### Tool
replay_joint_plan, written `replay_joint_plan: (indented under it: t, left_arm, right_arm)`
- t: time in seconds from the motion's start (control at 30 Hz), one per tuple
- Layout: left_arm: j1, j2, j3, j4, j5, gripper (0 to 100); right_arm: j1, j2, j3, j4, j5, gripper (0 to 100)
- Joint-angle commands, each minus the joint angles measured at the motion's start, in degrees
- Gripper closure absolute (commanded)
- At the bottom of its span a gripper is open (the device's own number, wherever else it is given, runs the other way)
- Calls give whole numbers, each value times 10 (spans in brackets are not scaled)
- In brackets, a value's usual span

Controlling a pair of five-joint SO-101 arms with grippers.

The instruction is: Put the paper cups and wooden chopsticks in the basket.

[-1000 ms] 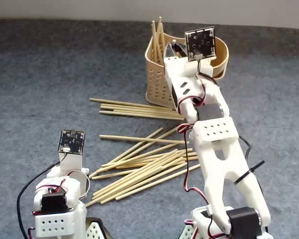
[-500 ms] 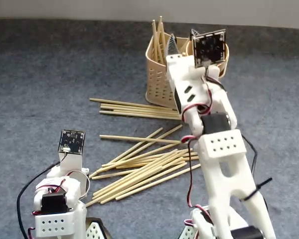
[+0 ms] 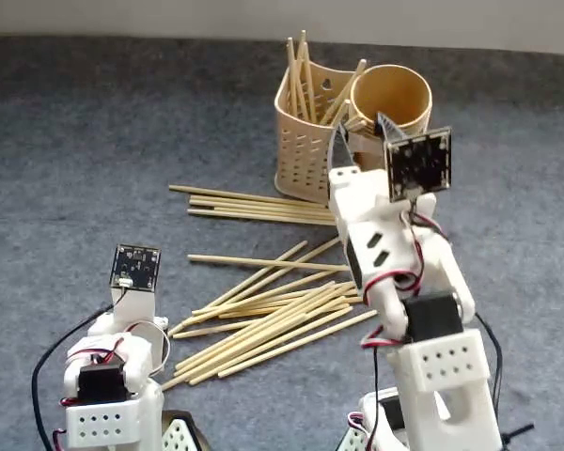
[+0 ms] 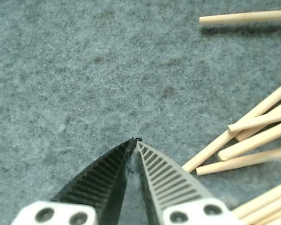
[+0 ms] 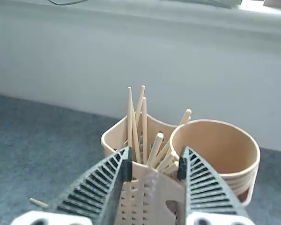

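A beige slotted basket [image 3: 301, 150] stands at the back of the table. It holds several upright wooden chopsticks [image 3: 303, 75] and a paper cup [image 3: 391, 97]. My right gripper [image 3: 362, 139] hovers open and empty just in front of the basket. In the right wrist view its gripper [image 5: 154, 161] frames the basket [image 5: 113, 137], the chopsticks [image 5: 141, 121] and the cup [image 5: 215, 140]. Loose chopsticks [image 3: 273, 310] lie piled mid-table, and a few more chopsticks [image 3: 254, 207] lie beside the basket. My left gripper [image 4: 135, 140] is shut and empty just above the carpet, next to loose chopsticks [image 4: 253, 136].
Grey carpet covers the table. My left arm [image 3: 122, 366] sits at the near left corner, and the right arm's body [image 3: 423, 319] stands over the pile's right end. A single chopstick [image 3: 263, 261] lies across the middle. A pale wall [image 5: 178, 56] rises behind the basket.
My right arm has drawn back from over the basket toward the near side, uncovering the cup and the chopsticks inside. The left arm has not moved.
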Motion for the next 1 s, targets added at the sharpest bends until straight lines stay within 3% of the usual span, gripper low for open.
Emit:
replay_joint_plan:
  t: [0.0, 0.67, 0.8, 0.97]
  left_arm:
    - [-4, -5, 11, 1, -2, 976]
    - [-4, -5, 11, 1, -2, 976]
    - [-4, -5, 11, 1, -2, 976]
    - [-4, -5, 11, 1, -2, 976]
  right_arm:
    - [0, -73, 11, 88, -51, 833]
    - [88, -121, 185, 281, -59, 833]
    - [87, -119, 194, 324, -124, 833]
    - [85, -119, 194, 353, -129, 833]
